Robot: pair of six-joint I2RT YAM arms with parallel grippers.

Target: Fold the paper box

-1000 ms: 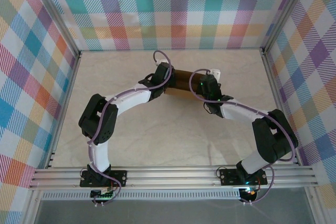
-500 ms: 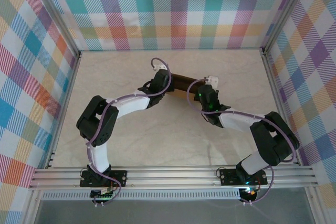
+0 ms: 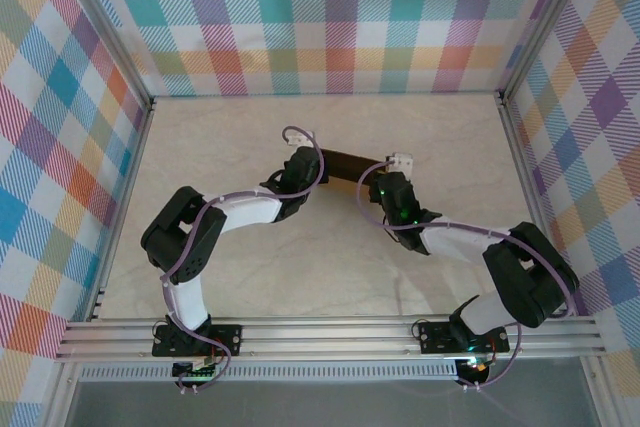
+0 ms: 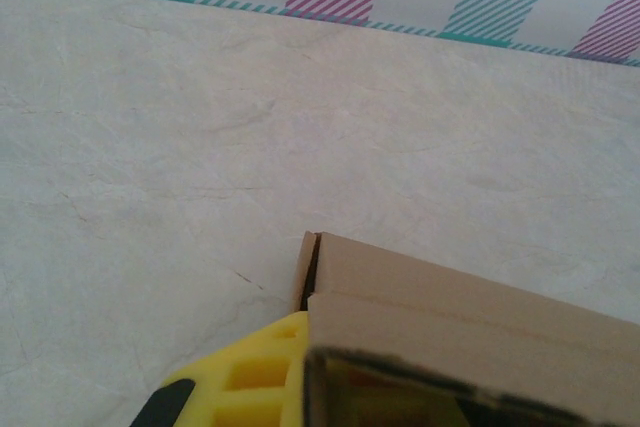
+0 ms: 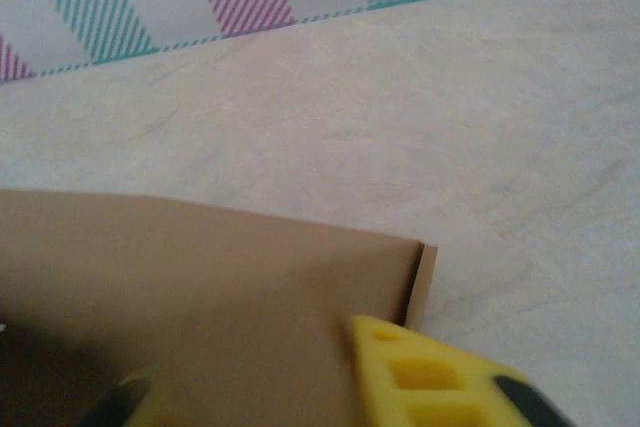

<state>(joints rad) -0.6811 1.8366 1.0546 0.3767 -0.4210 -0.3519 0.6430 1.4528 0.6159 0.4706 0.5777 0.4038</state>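
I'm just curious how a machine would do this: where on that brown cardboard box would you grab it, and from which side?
By one of its short ends, coming in sideways along its length. The paper box is long and held up off the table, and the left wrist view shows a thin end wall with a seam, probably slim enough to pinch.

Bright, even, diffuse light; no glare. Top view sharp, with faint soft shadows under the arms on the pale marbled tabletop (image 3: 250, 277). Left wrist view: near edge of plain brown cardboard box (image 4: 450, 317) blurred, dark-rimmed. Right wrist view soft throughout, box shaded bottom-left.
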